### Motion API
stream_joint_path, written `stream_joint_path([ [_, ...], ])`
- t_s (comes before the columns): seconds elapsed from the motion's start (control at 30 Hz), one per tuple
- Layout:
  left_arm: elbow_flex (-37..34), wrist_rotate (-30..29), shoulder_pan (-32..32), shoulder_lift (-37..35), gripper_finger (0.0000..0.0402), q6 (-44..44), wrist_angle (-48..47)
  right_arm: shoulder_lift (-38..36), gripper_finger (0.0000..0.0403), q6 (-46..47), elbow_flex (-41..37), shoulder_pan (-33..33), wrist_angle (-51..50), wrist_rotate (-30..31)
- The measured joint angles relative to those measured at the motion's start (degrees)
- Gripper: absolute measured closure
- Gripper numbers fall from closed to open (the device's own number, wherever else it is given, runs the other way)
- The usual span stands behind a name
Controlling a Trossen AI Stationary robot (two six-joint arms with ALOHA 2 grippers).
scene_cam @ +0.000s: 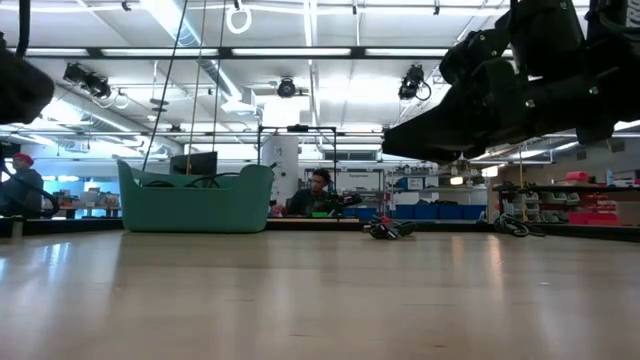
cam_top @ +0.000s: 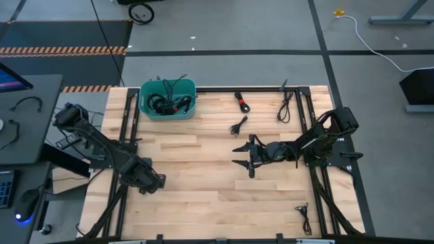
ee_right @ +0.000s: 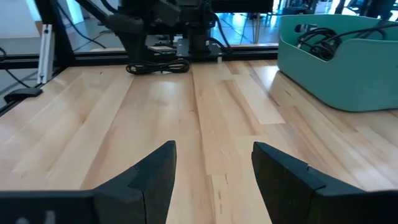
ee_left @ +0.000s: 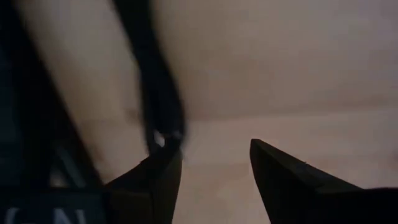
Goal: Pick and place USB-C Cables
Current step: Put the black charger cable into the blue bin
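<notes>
Black USB-C cables lie in several places on my table. A tangle of them, one with a red tie, fills the teal bin [cam_top: 167, 99] at the far edge, left of centre. Out on the bare wood, one cable with red ties [cam_top: 242, 102] sits near the far edge, a smaller one [cam_top: 239, 125] lies just nearer me from it, a long loose one [cam_top: 285, 107] rests by the far right frame rail, and a last one [cam_top: 304, 217] lies at the near right corner.

My right gripper [cam_top: 243, 157] hangs over the middle of the table, its fingers partly open with nothing between them, apart from the small cable beyond it. My left gripper [cam_top: 150, 183] moves low over the near left part of the table, its fingers parted too and empty.

Pale butcher-block planks [ee_right: 205, 124] make up the surface, bounded by a black frame [cam_top: 306, 122] along the sides and the far edge. Between my two grippers the wood is open, and so is the stretch from my right gripper to the bin.

Beyond the table, a grey floor with a white cord [cam_top: 380, 47] shows from above; at table height I see a bright workshop with ceiling lights, blue crates on shelves, and a seated person [scene_cam: 318, 192].
</notes>
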Motion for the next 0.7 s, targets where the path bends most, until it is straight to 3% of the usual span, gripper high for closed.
stream_joint_path([
  [0.17, -4.0, -0.2, -1.0, 1.9, 0.0233, -1.3, -1.7, 0.0, 0.0188, 0.6, 0.0, 0.0, 0.0, 0.0],
  [0.37, -8.5, 0.0, -1.0, 6.1, 0.0239, -1.1, 4.2, 0.0, 0.0188, 2.6, 0.0, 0.0, 0.0, -0.4],
  [0.57, -8.3, -2.6, -1.0, 7.6, 0.0244, -0.3, 5.1, 0.0, 0.0188, 2.7, 0.0, -0.6, 0.0, 1.1],
  [0.7, -8.3, -4.4, -1.7, 7.6, 0.0278, 2.3, 5.3, 0.0, 0.0188, 2.7, 0.0, -1.5, 0.0, 1.3],
])
